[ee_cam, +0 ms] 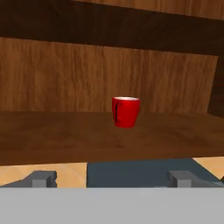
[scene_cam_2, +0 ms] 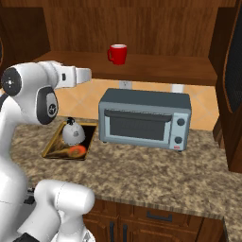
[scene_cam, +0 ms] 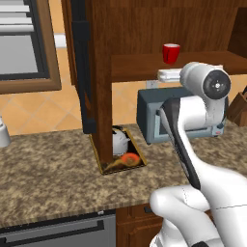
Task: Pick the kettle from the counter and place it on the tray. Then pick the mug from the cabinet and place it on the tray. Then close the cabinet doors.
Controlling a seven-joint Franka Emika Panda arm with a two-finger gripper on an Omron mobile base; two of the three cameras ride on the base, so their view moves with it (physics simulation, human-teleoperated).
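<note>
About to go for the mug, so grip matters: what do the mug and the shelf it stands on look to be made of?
Mug: smooth, glossy bright red with a pale inside, so probably glazed ceramic, though plastic can't be ruled out. Cabinet shelf: dark reddish-brown wood with visible grain streaks and a fairly matte finish. The open gripper faces the mug from a distance.

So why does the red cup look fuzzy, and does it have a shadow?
Hand view: the mug has soft, blurry edges and no clear shadow on the shelf. Right base view: it looks sharper, with only faint shading beneath. Left base view: the cabinet door is dark.
</note>
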